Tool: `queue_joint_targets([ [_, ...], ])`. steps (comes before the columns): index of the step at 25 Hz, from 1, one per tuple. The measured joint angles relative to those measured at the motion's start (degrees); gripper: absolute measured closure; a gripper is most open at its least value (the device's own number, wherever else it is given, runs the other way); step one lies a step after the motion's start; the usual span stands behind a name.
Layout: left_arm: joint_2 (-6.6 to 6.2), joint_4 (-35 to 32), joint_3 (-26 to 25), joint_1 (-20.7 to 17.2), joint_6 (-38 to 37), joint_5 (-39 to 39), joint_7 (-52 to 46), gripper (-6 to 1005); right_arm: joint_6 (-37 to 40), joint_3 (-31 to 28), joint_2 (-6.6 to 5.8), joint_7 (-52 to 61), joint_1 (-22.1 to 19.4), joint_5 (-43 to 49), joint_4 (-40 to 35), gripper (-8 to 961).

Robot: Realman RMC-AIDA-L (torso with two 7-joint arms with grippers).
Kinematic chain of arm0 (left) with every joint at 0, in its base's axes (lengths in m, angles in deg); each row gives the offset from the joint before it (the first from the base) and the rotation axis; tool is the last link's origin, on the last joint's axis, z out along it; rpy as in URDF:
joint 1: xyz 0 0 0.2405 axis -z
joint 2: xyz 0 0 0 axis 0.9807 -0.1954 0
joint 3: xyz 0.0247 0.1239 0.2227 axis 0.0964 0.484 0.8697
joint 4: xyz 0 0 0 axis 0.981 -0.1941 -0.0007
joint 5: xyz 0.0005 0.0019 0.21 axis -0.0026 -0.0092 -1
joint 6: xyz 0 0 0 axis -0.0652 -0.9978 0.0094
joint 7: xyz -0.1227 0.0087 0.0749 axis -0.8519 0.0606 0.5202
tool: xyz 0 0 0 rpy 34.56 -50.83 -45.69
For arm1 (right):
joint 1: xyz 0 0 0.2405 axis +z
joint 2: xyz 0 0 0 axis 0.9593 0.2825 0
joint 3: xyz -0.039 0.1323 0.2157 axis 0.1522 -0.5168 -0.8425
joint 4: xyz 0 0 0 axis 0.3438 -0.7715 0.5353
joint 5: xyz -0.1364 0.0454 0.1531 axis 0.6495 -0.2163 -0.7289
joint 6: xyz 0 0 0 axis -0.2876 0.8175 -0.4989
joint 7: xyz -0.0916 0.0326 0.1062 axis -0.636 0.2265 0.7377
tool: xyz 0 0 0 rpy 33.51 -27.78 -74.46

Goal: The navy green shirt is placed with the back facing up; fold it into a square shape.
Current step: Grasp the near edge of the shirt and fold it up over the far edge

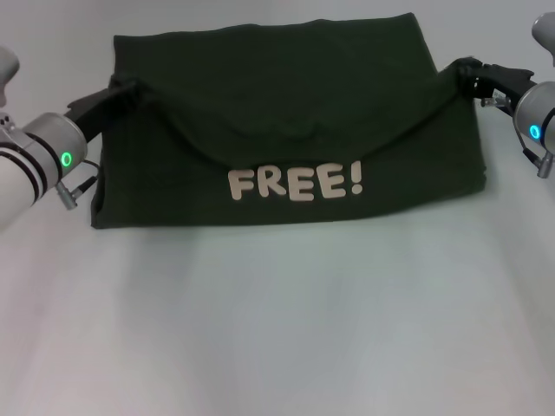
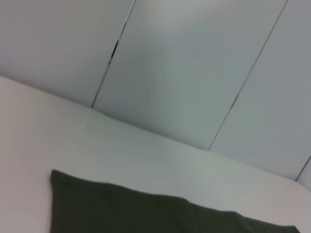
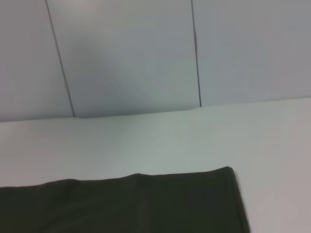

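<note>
Navy green shirt [image 1: 286, 130]: head view, on white table [image 1: 277, 329], "FREE!" lettering facing up; my left gripper [image 1: 124, 91] and right gripper [image 1: 466, 74] pinch its opposite side edges. Left wrist view: shirt corner on table. Right wrist view: same.

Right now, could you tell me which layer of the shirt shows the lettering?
The lower layer of the shirt, nearest the robot: pale "FREE!" sits below the sagging flap, which is plain. Left pincer and right pincer hold that flap's ends.

Soft, even, cool light

Worktop [image 1: 277, 329] shows faint glare, barely any shadows; wrist views are slightly blurred (wall seams soft), shirt [image 1: 286, 130] folds dim.
</note>
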Motion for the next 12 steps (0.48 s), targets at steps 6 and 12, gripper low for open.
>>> queue_joint_targets([
  [6,0.18,1.10,0.05,0.23,1.81,0.01,0.17,841,-0.69,0.07,0.00,-0.42,0.33,0.10,0.20,728],
  [12,-0.14,0.98,-0.59,-0.28,2.84,0.60,-0.25,626,-0.57,0.06,0.00,-0.43,0.43,0.06,0.28,596],
])
